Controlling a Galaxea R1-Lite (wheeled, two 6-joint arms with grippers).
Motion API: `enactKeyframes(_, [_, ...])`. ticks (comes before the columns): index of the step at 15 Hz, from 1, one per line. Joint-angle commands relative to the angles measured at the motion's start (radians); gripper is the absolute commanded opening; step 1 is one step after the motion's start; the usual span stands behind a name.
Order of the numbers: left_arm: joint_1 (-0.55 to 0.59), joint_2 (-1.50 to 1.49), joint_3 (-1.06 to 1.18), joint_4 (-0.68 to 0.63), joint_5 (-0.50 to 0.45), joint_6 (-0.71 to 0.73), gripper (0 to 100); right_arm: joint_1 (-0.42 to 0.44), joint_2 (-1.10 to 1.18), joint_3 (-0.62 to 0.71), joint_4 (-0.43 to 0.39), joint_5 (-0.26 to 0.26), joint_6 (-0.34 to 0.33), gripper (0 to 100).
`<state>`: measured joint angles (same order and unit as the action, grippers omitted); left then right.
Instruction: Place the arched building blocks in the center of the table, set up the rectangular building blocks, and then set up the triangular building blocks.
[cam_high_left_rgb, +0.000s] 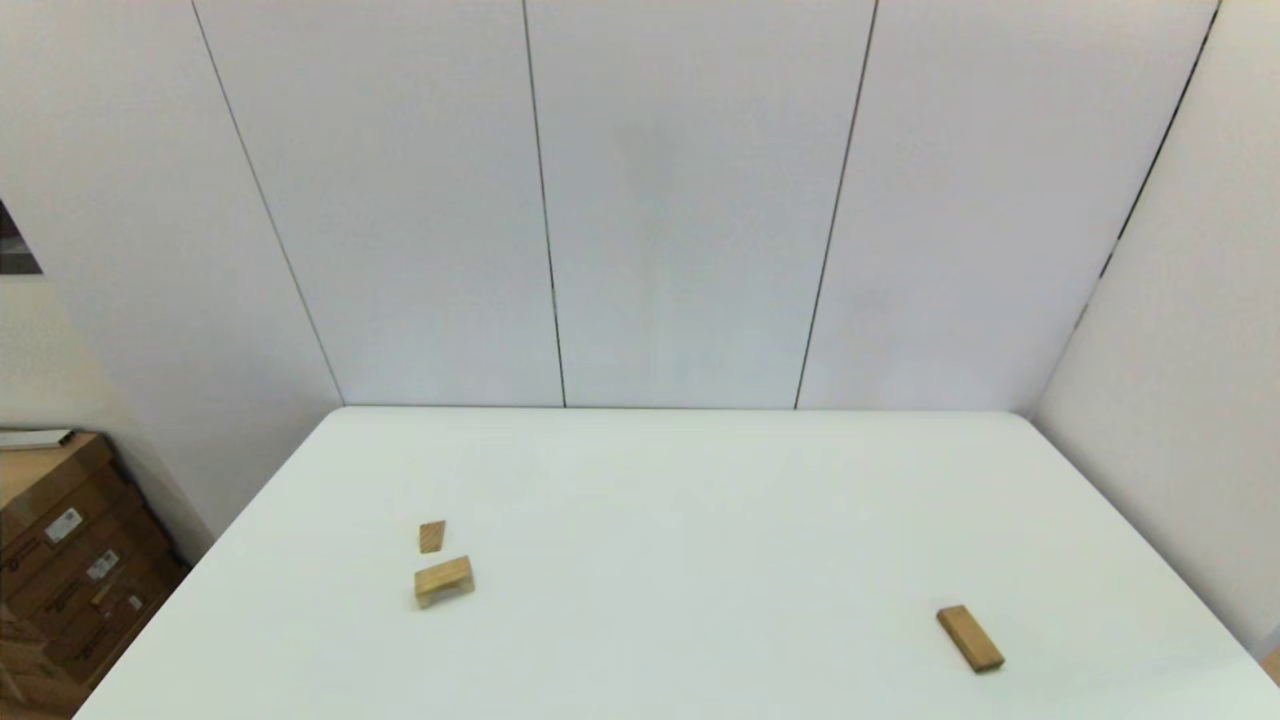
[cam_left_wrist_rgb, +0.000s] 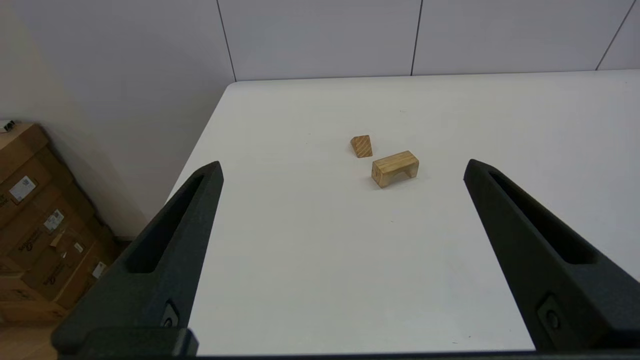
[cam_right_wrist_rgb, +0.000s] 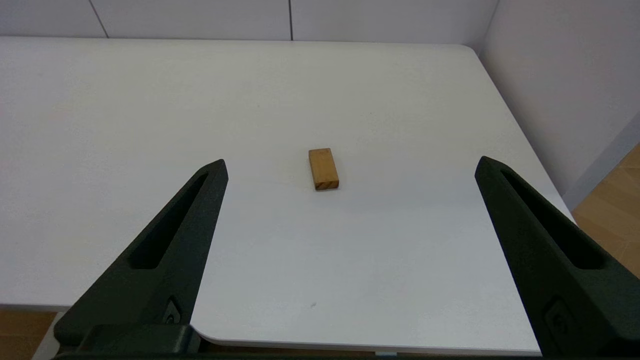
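The arched block (cam_high_left_rgb: 443, 580) (cam_left_wrist_rgb: 395, 168) stands on the left part of the white table (cam_high_left_rgb: 680, 520), hollow side down. Just behind it lies the small triangular block (cam_high_left_rgb: 431, 536) (cam_left_wrist_rgb: 361, 146), a short gap apart. The rectangular block (cam_high_left_rgb: 969, 638) (cam_right_wrist_rgb: 323, 169) lies flat near the front right. Neither arm shows in the head view. My left gripper (cam_left_wrist_rgb: 342, 167) hangs open near the table's front left edge, well short of the arched block. My right gripper (cam_right_wrist_rgb: 350, 167) is open too, held back at the front right edge, with the rectangular block far ahead between its fingers.
Cardboard boxes (cam_high_left_rgb: 60, 560) (cam_left_wrist_rgb: 35, 225) are stacked on the floor left of the table. White wall panels close the back and right sides. A rounded step in the table's front edge shows beside my right gripper's left finger.
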<state>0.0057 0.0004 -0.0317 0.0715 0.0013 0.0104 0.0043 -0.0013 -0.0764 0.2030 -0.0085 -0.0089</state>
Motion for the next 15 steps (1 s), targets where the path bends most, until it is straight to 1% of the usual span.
enactKeyframes(1, [0.0, 0.001, -0.001, 0.001, 0.0, -0.001, 100, 0.0, 0.0, 0.0, 0.001, -0.001, 0.0, 100])
enactKeyframes(15, [0.0, 0.001, -0.001, 0.001, 0.0, -0.009, 100, 0.0, 0.0, 0.0, 0.003, -0.001, 0.0, 100])
